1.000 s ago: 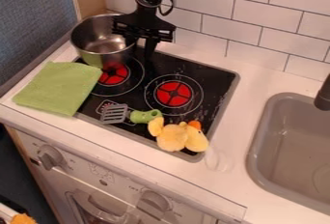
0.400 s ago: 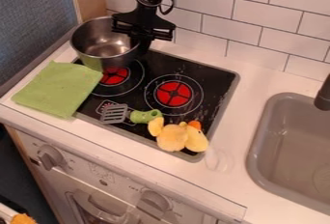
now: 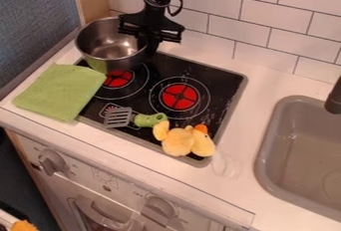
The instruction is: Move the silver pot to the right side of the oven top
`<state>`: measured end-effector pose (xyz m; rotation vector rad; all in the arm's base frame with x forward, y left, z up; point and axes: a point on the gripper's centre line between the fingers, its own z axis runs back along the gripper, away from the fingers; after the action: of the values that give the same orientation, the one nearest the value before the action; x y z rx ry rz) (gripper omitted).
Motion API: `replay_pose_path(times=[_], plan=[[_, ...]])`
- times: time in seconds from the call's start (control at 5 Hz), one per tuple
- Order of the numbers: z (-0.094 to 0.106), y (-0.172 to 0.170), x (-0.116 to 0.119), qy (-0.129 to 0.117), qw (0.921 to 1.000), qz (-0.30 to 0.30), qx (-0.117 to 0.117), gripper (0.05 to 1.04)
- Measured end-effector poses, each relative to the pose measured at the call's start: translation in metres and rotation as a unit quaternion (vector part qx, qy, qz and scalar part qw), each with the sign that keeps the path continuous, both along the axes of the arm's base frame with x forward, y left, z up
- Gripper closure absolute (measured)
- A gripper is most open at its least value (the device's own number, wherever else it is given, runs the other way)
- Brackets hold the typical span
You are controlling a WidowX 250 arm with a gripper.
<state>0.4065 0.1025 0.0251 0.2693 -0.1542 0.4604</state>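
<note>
Gripper (image 3: 150, 50) clamped on the rim of the pot (image 3: 109, 47), on its right side; placement judged suited to drawing it across the stove (image 3: 214, 80), away from the towel (image 3: 59, 91).

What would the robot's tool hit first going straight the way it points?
Straight down, the tool, seemingly gripping the silver pot's rim, would probably meet the black stovetop first, though depth is unclear.

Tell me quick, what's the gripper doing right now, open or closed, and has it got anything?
Gripper: closed, apparently holding the silver pot by the right side of its rim, as the camera sees it.
</note>
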Motion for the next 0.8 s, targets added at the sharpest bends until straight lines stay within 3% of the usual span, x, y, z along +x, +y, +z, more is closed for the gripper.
replay_pose_path(times=[0.2,0.4,0.8], plan=[[0.023,-0.001,-0.001,-0.009,0.9998,0.002,0.017,1.003],[0.058,-0.02,-0.001,-0.042,0.9984,-0.01,0.037,1.003],[0.081,-0.083,-0.002,-0.08,0.9946,-0.055,0.038,1.003]])
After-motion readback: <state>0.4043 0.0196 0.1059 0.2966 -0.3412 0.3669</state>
